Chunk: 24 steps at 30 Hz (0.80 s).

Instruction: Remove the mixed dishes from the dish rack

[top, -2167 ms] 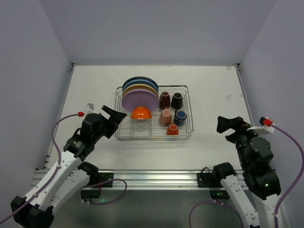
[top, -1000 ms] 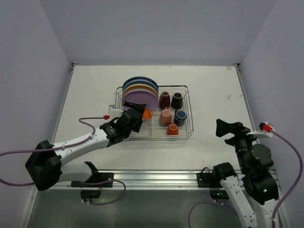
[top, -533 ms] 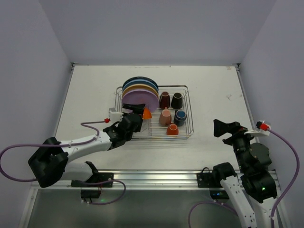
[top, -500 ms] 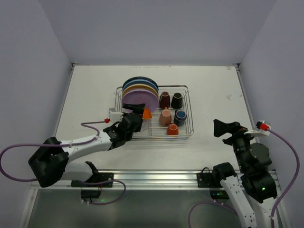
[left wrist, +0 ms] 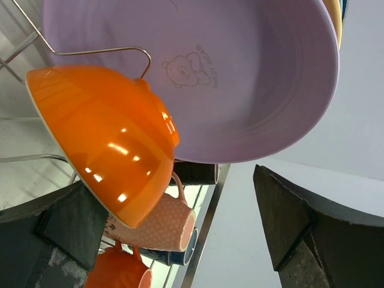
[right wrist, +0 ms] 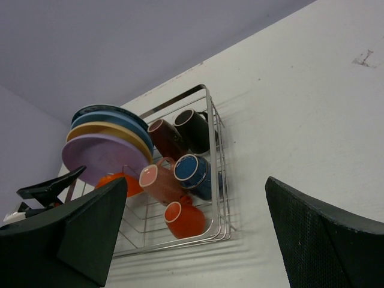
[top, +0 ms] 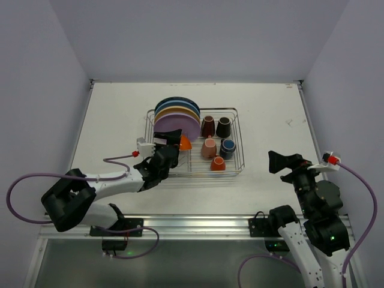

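Lavender plate (left wrist: pixel 240 78) with faint bear print, yellow plate (right wrist: pixel 108 130), blue plate (right wrist: pixel 108 119), orange bowl (left wrist: pixel 102 150) white-rimmed, pink cup (left wrist: pixel 157 227) white-dotted, brown cup (right wrist: pixel 165 137), black cup (right wrist: pixel 193 129), blue cup (right wrist: pixel 193 171), orange cup (right wrist: pixel 183 219), silver rack (right wrist: pixel 174 99).

white table (top: pixel 120 114), plain pale lavender walls (top: pixel 192 36) on three sides, small dark scuff mark (top: pixel 288 122) on the tabletop toward the far right corner, silver metal rail (top: pixel 198 223) along the table's near edge

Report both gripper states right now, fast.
Left gripper: open, at the orange bowl, not clamped on it.
Right gripper: open, empty, off to the side of the dish rack.
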Each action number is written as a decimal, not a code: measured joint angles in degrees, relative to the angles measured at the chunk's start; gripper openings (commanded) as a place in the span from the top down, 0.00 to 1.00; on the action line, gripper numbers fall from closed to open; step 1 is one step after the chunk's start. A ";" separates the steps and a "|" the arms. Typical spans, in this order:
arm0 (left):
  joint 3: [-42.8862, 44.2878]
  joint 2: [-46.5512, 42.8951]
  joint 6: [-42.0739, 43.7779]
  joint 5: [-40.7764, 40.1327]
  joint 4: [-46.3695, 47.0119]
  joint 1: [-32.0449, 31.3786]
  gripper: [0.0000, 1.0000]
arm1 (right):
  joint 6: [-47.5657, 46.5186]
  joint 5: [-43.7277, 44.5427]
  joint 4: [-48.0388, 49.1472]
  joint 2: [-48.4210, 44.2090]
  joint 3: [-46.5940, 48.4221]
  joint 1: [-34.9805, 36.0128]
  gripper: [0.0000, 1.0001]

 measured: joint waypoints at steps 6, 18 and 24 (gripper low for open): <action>-0.17 1.81 0.94 -0.46 4.04 0.00 0.00 | 0.00 -0.09 0.00 0.00 -0.04 0.00 0.01; -2.19 2.32 1.53 -1.36 9.44 -0.07 0.11 | -0.31 -0.61 0.42 0.00 -1.01 0.00 0.01; -2.58 2.75 4.02 -1.27 11.82 -0.24 0.11 | -0.96 -1.49 0.42 -0.02 -1.01 0.02 0.01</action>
